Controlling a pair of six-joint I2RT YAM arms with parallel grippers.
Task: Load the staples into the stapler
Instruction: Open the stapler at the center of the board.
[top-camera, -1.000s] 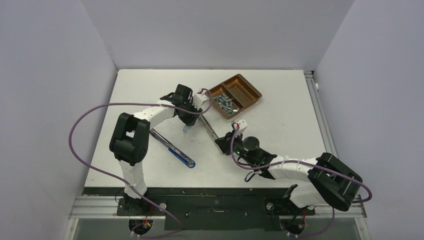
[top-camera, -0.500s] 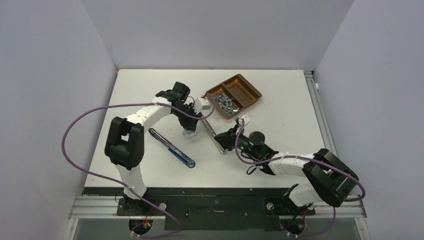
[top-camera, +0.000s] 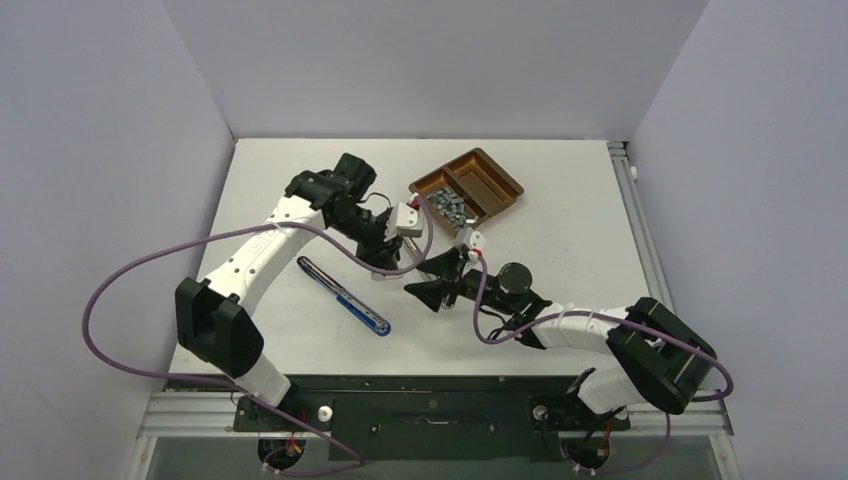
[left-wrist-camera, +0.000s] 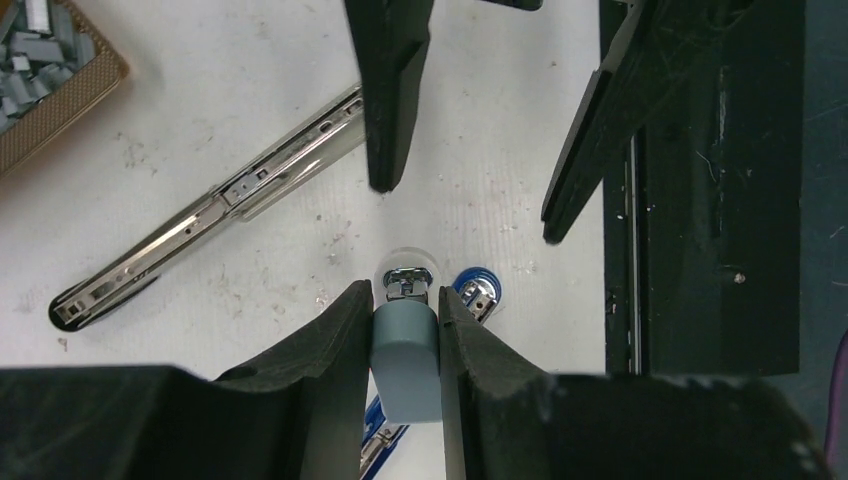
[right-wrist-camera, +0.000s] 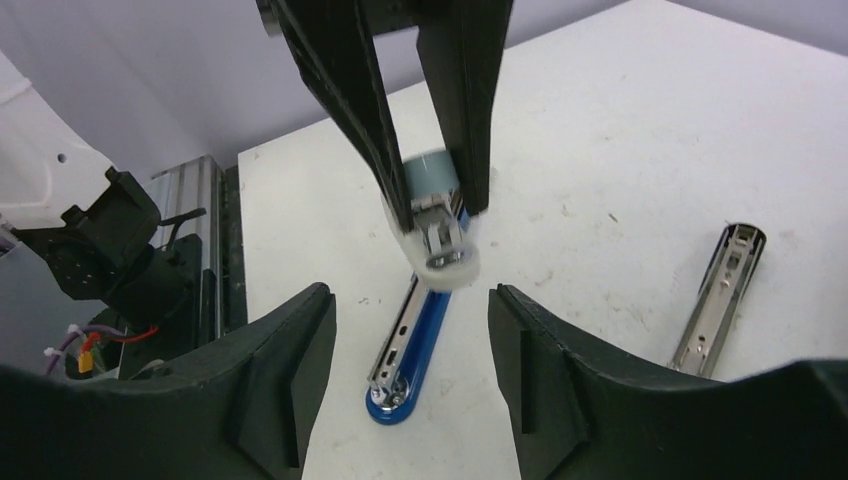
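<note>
My left gripper (left-wrist-camera: 405, 295) is shut on a small grey-blue piece (left-wrist-camera: 405, 360) with a chrome tip and a white round end, held tilted above the table (right-wrist-camera: 437, 200). Below it lies the stapler's blue base (top-camera: 345, 297) with its chrome rail (right-wrist-camera: 415, 350). A separate silver stapler channel (left-wrist-camera: 210, 210) lies flat nearby (right-wrist-camera: 720, 300). My right gripper (right-wrist-camera: 410, 300) is open and empty, facing the held piece from close by (top-camera: 420, 283). The staples (top-camera: 450, 208) are a heap of grey strips in the brown tray (top-camera: 500, 190).
The tray has a second compartment at the back right. The black frame runs along the table's near edge (left-wrist-camera: 700, 200). Purple cables loop from both arms over the left and front of the table.
My right gripper has opened and swung left. My left gripper has moved toward the front with the grey-blue piece, and that arm's elbow has swung out left.
</note>
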